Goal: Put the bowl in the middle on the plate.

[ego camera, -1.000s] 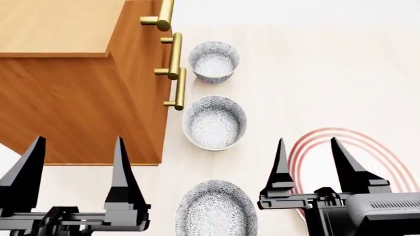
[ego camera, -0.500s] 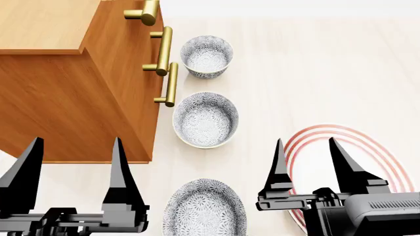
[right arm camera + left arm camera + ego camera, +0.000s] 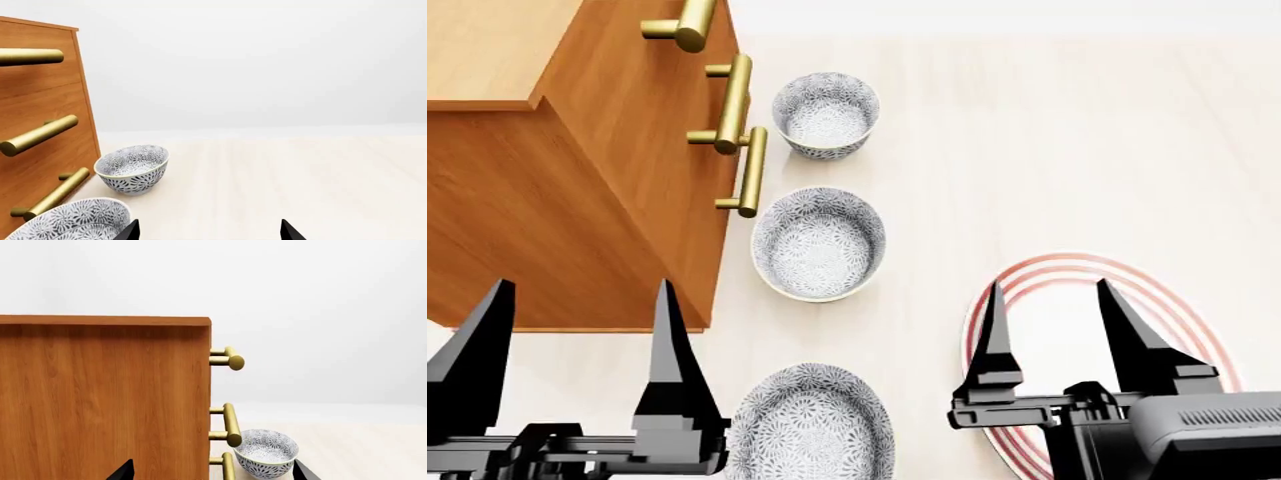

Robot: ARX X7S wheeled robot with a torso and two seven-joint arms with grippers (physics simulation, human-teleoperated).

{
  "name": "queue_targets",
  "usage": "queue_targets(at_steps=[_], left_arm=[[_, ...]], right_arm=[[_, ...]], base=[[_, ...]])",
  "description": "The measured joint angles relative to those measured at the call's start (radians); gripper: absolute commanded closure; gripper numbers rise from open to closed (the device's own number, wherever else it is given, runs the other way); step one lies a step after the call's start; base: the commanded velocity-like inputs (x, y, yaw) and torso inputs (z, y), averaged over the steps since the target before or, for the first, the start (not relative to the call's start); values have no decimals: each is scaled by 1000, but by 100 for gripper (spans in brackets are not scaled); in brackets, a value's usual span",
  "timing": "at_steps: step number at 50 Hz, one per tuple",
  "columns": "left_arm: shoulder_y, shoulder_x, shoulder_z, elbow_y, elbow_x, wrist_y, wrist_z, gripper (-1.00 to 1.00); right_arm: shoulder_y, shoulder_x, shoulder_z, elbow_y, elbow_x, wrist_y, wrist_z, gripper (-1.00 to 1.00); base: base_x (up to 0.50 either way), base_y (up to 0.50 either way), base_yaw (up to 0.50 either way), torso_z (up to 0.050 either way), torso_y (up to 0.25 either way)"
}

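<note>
The bowl (image 3: 818, 243) sits just left of centre in the head view, the middle one of a row of three alike: a far bowl (image 3: 825, 114) above it toward the top of the frame and a near bowl (image 3: 810, 425) below it at the bottom edge. All three stand on the pale bench (image 3: 1054, 150), apart from one another. To the left of the row rises a wooden cabinet (image 3: 561, 180) with brass handles (image 3: 743, 172); the middle bowl is just beside its lower handle.

The plate (image 3: 1054, 335) lies in the lower right of the frame, bare and partly hidden by the right gripper (image 3: 1054, 335), whose fingers are spread wide and hold nothing. The left gripper (image 3: 570, 340) in the lower left is likewise spread and holds nothing.

Judging from this, the task is barely begun: the bowl has not been grasped or lifted, and the plate carries nothing. Reaching, gripping, carrying across and setting down all remain.
</note>
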Motion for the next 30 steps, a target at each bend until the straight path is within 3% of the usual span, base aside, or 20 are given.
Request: queue_targets(at_steps=[5, 13, 22, 30], left_arm=[[-8, -1, 9, -3, -3, 0, -3, -100], [-19, -2, 22, -4, -7, -4, -6, -100], [-28, -6, 28, -13, -21, 5, -8, -100], [-33, -8, 33, -21, -30, 15, -4, -100]], right_arm=[[43, 7, 10, -25, 49, 72, 10, -100], [318, 23, 81, -33, 369, 402, 63, -100], [628, 13, 120, 102, 664, 674, 103, -100], [854, 2, 107, 283, 804, 833, 114, -100]], base=[[0, 0, 0, 0, 0], [0, 0, 0, 0, 0], [0, 0, 0, 0, 0], [0, 0, 0, 0, 0]])
